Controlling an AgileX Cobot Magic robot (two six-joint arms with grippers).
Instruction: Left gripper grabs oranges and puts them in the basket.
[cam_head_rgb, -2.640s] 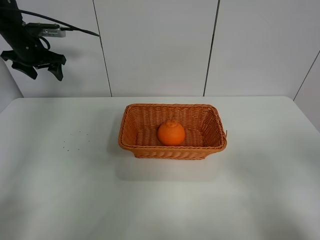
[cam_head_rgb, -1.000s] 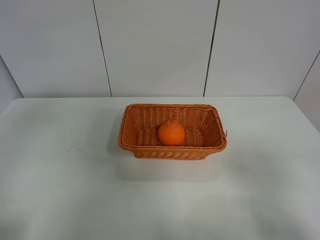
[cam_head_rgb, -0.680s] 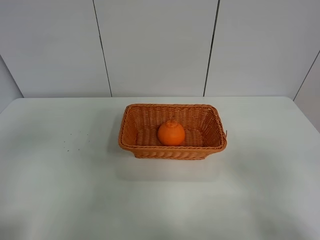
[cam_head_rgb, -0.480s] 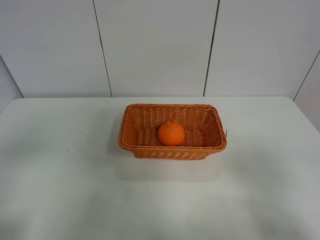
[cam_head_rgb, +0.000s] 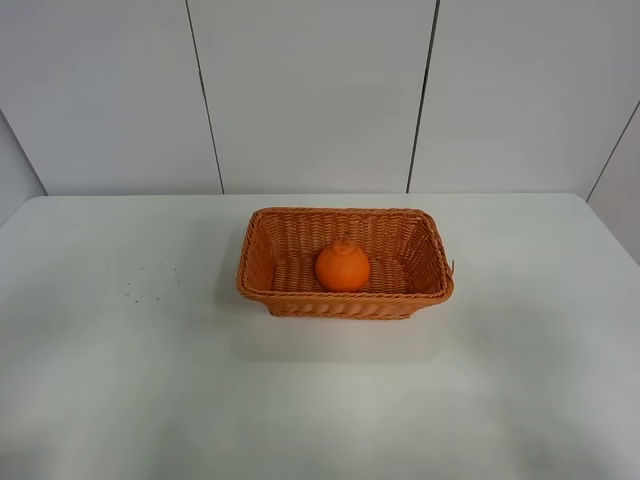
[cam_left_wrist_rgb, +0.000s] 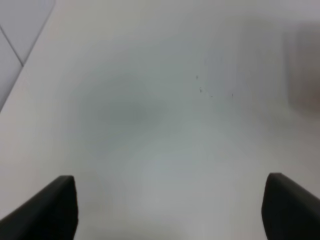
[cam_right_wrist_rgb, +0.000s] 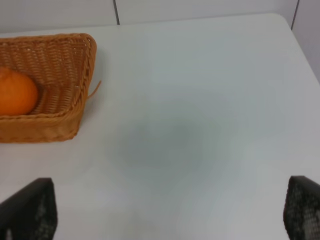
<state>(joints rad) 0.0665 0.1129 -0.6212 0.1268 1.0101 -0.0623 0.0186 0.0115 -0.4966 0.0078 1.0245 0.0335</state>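
Observation:
The orange (cam_head_rgb: 342, 267) rests inside the woven wicker basket (cam_head_rgb: 280, 228) in the middle of the white table; both also show in the right wrist view, the orange (cam_right_wrist_rgb: 16, 93) inside the basket (cam_right_wrist_rgb: 75, 80). Neither arm shows in the exterior high view. My left gripper (cam_left_wrist_rgb: 170, 205) is open and empty above bare table, its black fingertips (cam_left_wrist_rgb: 47, 210) wide apart. My right gripper (cam_right_wrist_rgb: 170, 210) is open and empty over bare table, apart from the basket.
A few small dark specks (cam_head_rgb: 150, 278) mark the table left of the basket. The white table (cam_head_rgb: 120, 380) ends at a panelled wall behind.
The left arm, raised at the far left earlier, has left the exterior high view. The orange and basket have not moved.

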